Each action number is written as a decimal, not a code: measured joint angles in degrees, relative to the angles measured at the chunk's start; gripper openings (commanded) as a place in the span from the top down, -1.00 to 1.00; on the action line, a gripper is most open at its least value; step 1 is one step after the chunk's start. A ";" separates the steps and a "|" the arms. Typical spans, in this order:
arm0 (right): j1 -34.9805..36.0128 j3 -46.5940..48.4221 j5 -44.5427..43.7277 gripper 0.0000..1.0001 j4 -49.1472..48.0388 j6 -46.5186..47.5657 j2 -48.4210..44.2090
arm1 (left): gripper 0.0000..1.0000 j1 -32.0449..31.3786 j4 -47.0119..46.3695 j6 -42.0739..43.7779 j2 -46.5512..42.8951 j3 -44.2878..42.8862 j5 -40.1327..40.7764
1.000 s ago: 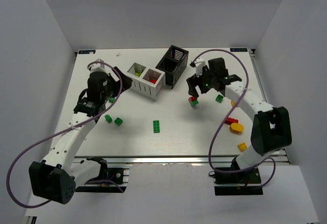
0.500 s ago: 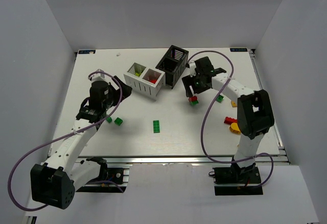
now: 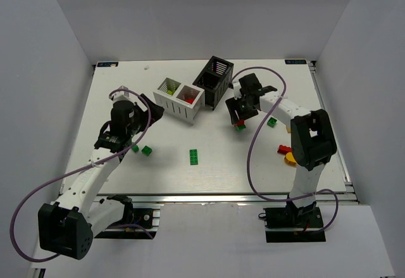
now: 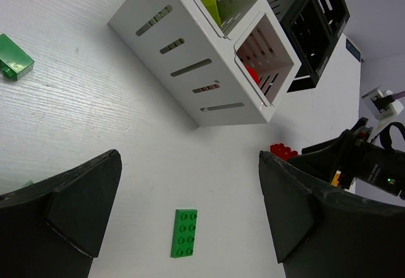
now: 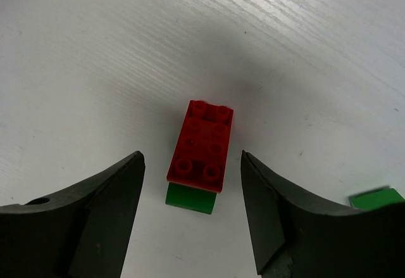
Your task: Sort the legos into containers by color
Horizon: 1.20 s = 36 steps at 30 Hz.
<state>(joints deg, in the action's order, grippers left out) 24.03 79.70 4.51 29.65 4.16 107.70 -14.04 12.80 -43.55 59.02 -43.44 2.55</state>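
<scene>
Inspector: Step in hand?

Operator: Pick-up of one brick. Nearest the bases, a flat dark green brick and some red and yellow bricks lie unsorted. Further out, the right pincer stands low over a small red studded plastic brick stacked on a green brick. The stack sits on the white desk, just before the black slatted box. The jaws stand apart, one each side of the stack, touching it on neither side; nothing is grasped.

Inspector: Next move?

Operator: By my judgement: clench on the red brick, lift, and carry it to the white slatted box, whose compartment beside the black box shows red. Risk noted: the green brick underneath may rise with it and would need parting.

Inspector: Arm poses?

Operator: The left arm reaches forward, left pincer released wide and empty, hovering over the desk short of the white box. The right arm folds inward across the desk, wrist pitched down onto the stack.
</scene>
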 measured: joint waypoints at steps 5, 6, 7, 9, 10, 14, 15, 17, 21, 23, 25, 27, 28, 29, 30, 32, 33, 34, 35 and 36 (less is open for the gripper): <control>0.13 0.02 0.11 -0.31 0.33 0.04 2.23 | -0.96 0.00 -0.17 -0.24 -0.28 0.20 -0.26; 0.20 0.02 0.11 -0.27 0.44 0.04 2.58 | -0.96 0.00 -0.57 -0.42 -0.66 0.66 -0.33; 0.28 0.02 0.09 -0.24 0.48 0.07 2.86 | -0.96 0.00 -0.59 -0.50 -1.05 1.09 -0.42; 0.46 0.02 0.04 -0.09 0.46 0.17 3.02 | -0.96 0.00 -0.83 -0.90 -1.97 2.23 -0.50; 0.50 0.02 0.04 -0.04 0.44 0.24 3.02 | -0.96 0.00 -0.76 -1.07 -2.40 2.78 -0.57; 0.79 0.02 0.11 0.18 0.31 0.68 3.02 | -0.96 0.00 -0.83 -1.57 -3.50 4.00 -0.90; 0.81 0.02 0.11 0.24 0.24 0.76 3.02 | -0.96 0.00 -0.85 -1.62 -3.78 4.15 -1.07; 0.81 0.04 0.22 0.45 -0.11 0.90 3.02 | -0.96 0.00 -1.11 -1.75 -4.37 4.63 -1.77; 0.81 0.09 0.87 0.84 -0.28 1.42 3.02 | -0.88 0.07 -4.48 -1.75 -4.48 5.90 -6.16; 0.81 0.17 1.64 1.00 -0.28 2.05 2.93 | -0.85 0.07 -7.87 -1.81 -3.98 6.97 -10.21; 0.68 0.44 3.58 1.00 -0.22 2.62 2.34 | -0.82 0.07 -11.54 -2.21 -2.89 7.78 -15.02; 0.28 0.59 6.49 1.00 -0.33 2.99 0.70 | -0.81 -0.13 -15.08 -2.45 -1.53 8.22 -19.10; -0.02 0.66 8.48 1.00 -0.63 3.08 -0.74 | -0.81 -0.31 -16.87 -2.62 -0.96 8.31 -21.14; -0.48 0.68 10.58 1.00 -1.20 3.08 -2.45 | -0.80 -0.50 -18.80 -2.80 -0.55 8.33 -22.91; -1.03 0.68 12.90 1.00 -2.10 2.89 -4.31 | -0.80 -0.79 -20.74 -2.86 -0.28 8.35 -24.48; -2.73 0.76 18.16 1.00 -4.70 1.44 -8.57 | -0.80 -1.40 -25.29 -3.13 -0.17 8.37 -27.45; -3.63 0.92 20.92 1.00 -6.45 0.52 -10.62 | -0.80 -1.77 -27.87 -3.34 -0.17 8.37 -28.74; -4.31 1.22 23.34 1.00 -8.07 -0.70 -12.22 | -0.80 -2.14 -30.86 -3.54 -0.15 8.37 -30.03; -5.07 1.68 25.68 1.00 -10.03 -2.58 -13.73 | -0.80 -2.58 -33.75 -3.91 0.02 8.37 -31.19; -5.70 2.32 27.85 1.00 -12.02 -4.44 -14.78 | -0.80 -2.97 -36.28 -4.15 0.37 8.33 -32.09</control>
<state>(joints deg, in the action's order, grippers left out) 18.33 82.02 32.36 17.63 -0.27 92.92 -17.02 -23.49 -47.70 59.40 -35.11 -29.54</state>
